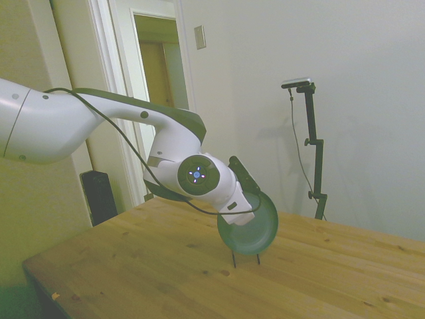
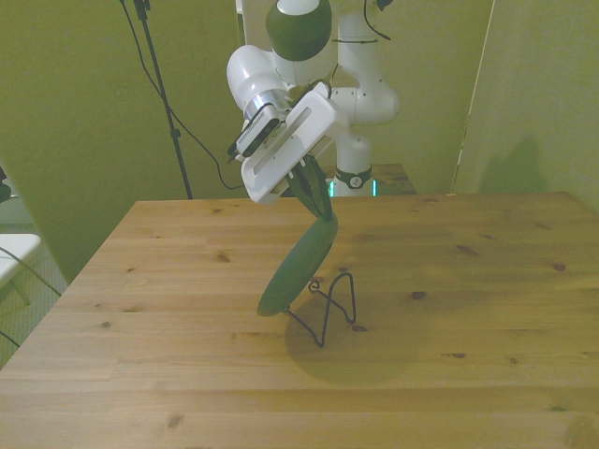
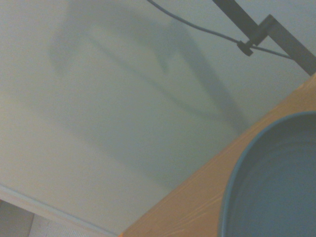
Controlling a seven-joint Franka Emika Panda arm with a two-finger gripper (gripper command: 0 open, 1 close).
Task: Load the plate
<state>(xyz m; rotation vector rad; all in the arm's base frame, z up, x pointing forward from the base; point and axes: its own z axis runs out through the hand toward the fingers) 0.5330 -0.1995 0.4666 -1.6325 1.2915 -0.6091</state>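
The dark green plate (image 2: 298,267) is held on edge and tilted above the middle of the wooden table (image 2: 187,355). My gripper (image 2: 316,201) is shut on its upper rim. The plate's lower part rests at or just over a thin dark wire rack (image 2: 335,309); I cannot tell whether they touch. In the side view the plate (image 1: 251,226) faces the camera with its hollow side, and two of the rack's legs (image 1: 234,259) stand under it. The wrist view shows the plate's inside (image 3: 276,187) from close by, with the table's edge (image 3: 197,197) and a wall behind.
Bare wood surrounds the rack on all sides. A dark box (image 1: 98,196) stands on the floor past the table's far corner in the side view. A white object (image 2: 14,254) sits off the table at the front view's left.
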